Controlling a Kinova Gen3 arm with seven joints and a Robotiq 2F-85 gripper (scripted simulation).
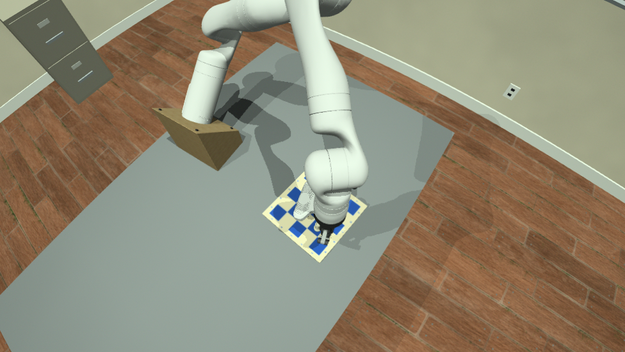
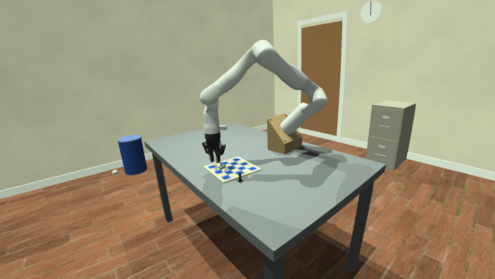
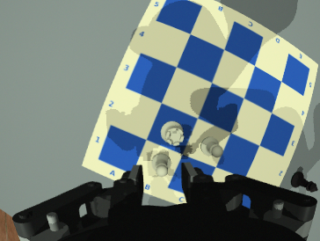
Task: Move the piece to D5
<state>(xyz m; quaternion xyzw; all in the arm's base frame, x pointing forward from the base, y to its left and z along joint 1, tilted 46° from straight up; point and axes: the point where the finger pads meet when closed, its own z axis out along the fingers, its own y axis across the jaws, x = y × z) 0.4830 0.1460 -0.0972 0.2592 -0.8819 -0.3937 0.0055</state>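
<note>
The blue and cream chessboard (image 1: 313, 218) lies on the grey table; it also shows in the exterior view (image 2: 232, 168). In the wrist view a white piece (image 3: 159, 162) stands upright on B1. My gripper (image 3: 162, 175) is partly open, with one finger on each side of this piece and a gap on both sides. Two more white pieces stand upright on neighbouring squares: one (image 3: 174, 132) on B2 and one (image 3: 212, 148) to its right. Square D5 (image 3: 274, 54) is bare. A black piece (image 2: 239, 177) stands upright on the table beside the board; it also shows in the wrist view (image 3: 299, 179).
The arm's wooden base block (image 2: 283, 135) stands at the back of the table. A blue bin (image 2: 131, 154) and a filing cabinet (image 2: 390, 133) are on the floor, away from the table. The board lies near the table's edge.
</note>
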